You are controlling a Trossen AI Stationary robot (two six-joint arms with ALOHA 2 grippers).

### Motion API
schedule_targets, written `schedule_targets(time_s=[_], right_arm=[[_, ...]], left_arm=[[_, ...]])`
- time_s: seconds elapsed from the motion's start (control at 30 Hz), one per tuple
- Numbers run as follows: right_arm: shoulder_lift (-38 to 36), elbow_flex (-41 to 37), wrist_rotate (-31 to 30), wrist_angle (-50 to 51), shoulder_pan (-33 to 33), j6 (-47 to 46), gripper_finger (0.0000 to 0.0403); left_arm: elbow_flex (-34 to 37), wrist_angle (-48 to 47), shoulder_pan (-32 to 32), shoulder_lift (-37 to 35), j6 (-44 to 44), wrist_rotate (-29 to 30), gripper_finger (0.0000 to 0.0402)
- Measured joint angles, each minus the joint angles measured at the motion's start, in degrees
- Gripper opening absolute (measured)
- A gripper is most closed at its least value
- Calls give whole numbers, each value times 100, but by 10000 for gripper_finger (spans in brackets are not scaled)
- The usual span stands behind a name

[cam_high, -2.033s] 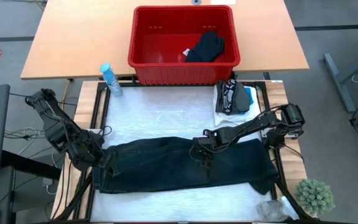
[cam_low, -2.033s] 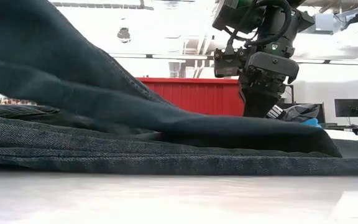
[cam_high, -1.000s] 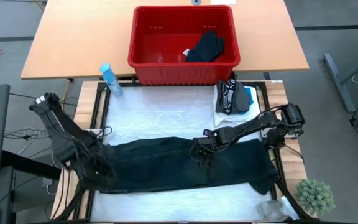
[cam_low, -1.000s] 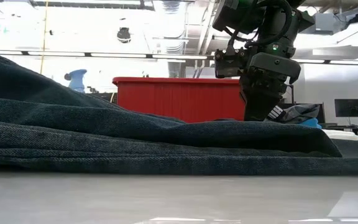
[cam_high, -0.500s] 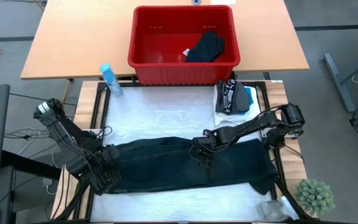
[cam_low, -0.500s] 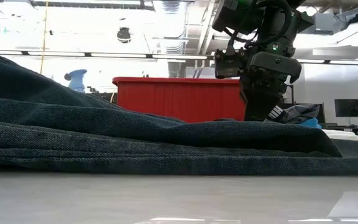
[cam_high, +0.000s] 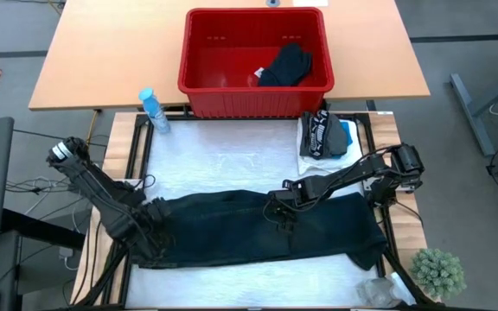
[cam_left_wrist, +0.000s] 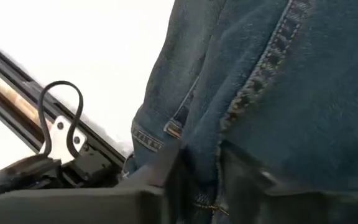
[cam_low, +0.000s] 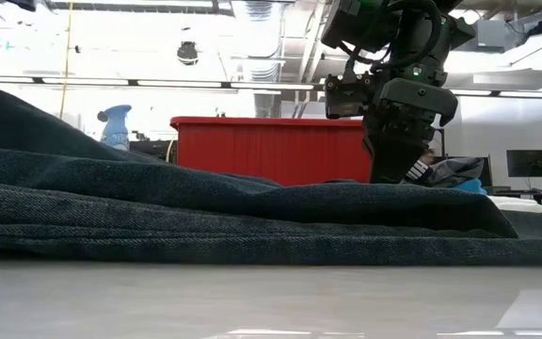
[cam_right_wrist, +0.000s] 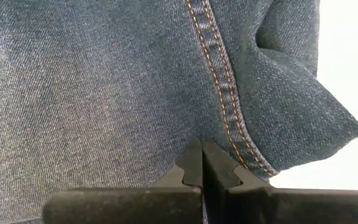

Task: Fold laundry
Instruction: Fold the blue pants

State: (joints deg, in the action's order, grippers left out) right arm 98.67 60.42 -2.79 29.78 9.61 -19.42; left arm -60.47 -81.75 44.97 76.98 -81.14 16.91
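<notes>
Dark blue denim trousers [cam_high: 258,229] lie folded lengthwise across the near half of the white mat, their left end raised off it. My left gripper [cam_high: 151,235] is down at their left, waist end, closing on the denim [cam_left_wrist: 199,180]. My right gripper [cam_high: 275,213] stands on the middle of the trousers' far edge with its fingers shut; in the low view it [cam_low: 389,174] comes down onto the cloth [cam_low: 252,217]. My left gripper is closing on a raised fold of denim [cam_left_wrist: 201,163] between its two fingers at the trousers' waist end, beside a stitched seam and a belt loop. The fingers come steeply from above. The cloth around the fold is raised off the mat. My right gripper presses its shut fingertips [cam_right_wrist: 191,158] down on the denim just beside an orange-stitched seam [cam_right_wrist: 219,93], coming from above and slanting from the right. The cloth under it lies flat on the mat.
A red slotted basket [cam_high: 188,60] with a black garment [cam_high: 285,65] stands beyond the mat's far edge. A small pile of folded garments [cam_high: 324,136] sits at the far right corner. A blue spray bottle [cam_high: 152,111] stands far left, a small plant [cam_high: 437,272] near right.
The trousers' left part, lifted two seconds ago, has sunk lower but still rises off the mat. My left gripper has come down and moved a little toward the table's right onto the waist end, tipping steeper. My right gripper has kept still on the middle.
</notes>
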Motion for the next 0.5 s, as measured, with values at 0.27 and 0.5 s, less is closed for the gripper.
schedule_targets(time_s=[0.27,0.5], right_arm=[[0,0,-7,7,0,-50,30],[-54,2,-11,13,0,-61,25]], left_arm=[[0,-253,-142,-1,202,-97,9],[2,-744,-142,-173,-442,-138,3]])
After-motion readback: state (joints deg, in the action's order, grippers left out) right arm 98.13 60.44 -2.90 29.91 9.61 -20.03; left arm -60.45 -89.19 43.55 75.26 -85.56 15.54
